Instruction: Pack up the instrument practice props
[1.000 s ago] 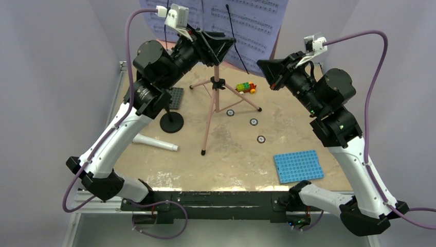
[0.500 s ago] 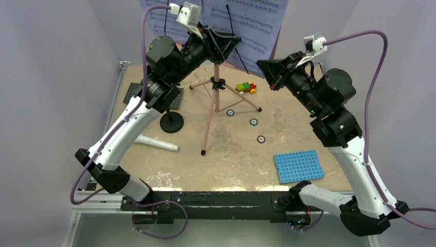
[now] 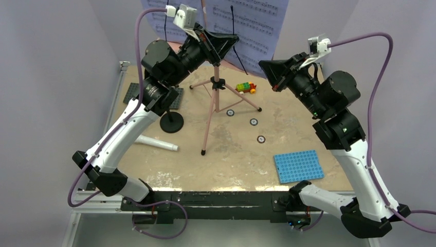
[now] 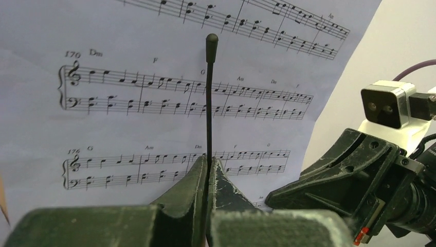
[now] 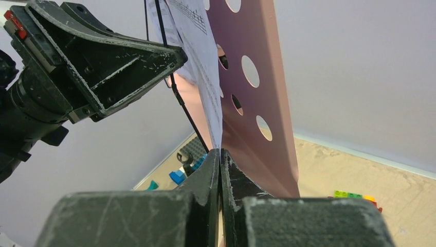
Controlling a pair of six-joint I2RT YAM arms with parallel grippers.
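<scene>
Jaws of the left gripper (image 4: pixel 208 163) clamp a thin black rod (image 4: pixel 209 92) upright before the lavender sheet-music pages (image 4: pixel 128 128); these rest against the hole-dotted desk of the pink music stand (image 5: pixel 270 98); right gripper (image 5: pixel 221 154), shut, pinches the pages' lower corner.

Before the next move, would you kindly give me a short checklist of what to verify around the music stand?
1. Left gripper shut on the thin black retainer rod: ok.
2. Right gripper shut on the lower corner of the sheet-music pages: ok, as far as the right wrist view shows.
3. Pink music stand upright, three feet on the table: ok.
4. Grippers apart from each other: ok.
5. Pages free of the second rod: cannot tell.
</scene>
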